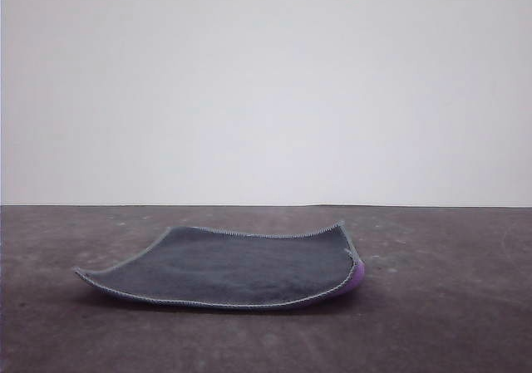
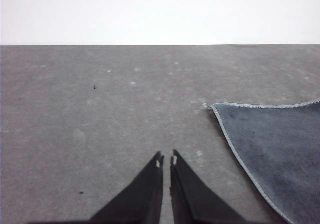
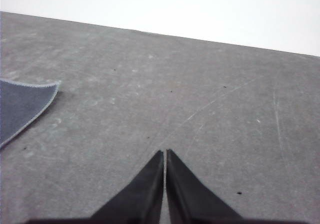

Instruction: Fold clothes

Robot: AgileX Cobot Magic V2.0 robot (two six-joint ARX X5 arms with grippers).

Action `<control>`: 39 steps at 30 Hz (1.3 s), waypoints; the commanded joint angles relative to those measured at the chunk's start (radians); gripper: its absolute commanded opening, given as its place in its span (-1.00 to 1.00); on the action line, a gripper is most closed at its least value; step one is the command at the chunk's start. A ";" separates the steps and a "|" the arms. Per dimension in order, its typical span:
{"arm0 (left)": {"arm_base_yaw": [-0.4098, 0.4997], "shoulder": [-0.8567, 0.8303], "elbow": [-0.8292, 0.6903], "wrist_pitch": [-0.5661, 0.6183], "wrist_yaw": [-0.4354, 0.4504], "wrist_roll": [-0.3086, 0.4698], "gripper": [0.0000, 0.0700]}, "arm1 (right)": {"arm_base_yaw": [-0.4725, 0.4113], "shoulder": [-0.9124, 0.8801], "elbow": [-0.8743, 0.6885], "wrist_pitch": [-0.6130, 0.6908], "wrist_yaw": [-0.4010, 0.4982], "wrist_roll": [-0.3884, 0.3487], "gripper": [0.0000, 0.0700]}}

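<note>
The clothes (image 1: 237,267) are one small square cloth lying flat on the table, dark grey face up, with light grey stitched edging and a sliver of purple underside at its right corner. In the left wrist view a part of the clothes (image 2: 275,149) lies to one side of my left gripper (image 2: 166,159), which is shut with nothing in it, above bare table. A corner of the clothes (image 3: 22,107) sits well away from my right gripper (image 3: 165,154), also shut and empty over the table.
The grey table (image 1: 449,306) is scuffed and speckled, with open surface on both sides of the cloth. A plain white wall (image 1: 266,82) stands behind the table's far edge.
</note>
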 commanded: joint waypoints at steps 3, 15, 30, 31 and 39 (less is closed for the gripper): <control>0.001 -0.001 -0.019 0.007 0.000 -0.005 -0.97 | 0.000 0.000 -0.005 0.007 0.003 0.014 -1.00; 0.001 -0.001 -0.019 0.007 0.000 -0.005 -0.97 | 0.000 0.000 -0.005 0.007 0.003 0.014 -1.00; 0.001 -0.001 -0.019 0.007 0.000 -0.005 -0.97 | 0.000 0.000 -0.005 0.007 0.003 0.014 -1.00; 0.001 -0.001 -0.019 0.007 0.000 -0.005 -0.97 | 0.000 0.000 -0.005 0.007 0.003 0.014 -1.00; 0.001 -0.001 -0.019 0.007 0.000 -0.005 -0.97 | 0.000 0.000 -0.005 0.016 0.002 0.014 -1.00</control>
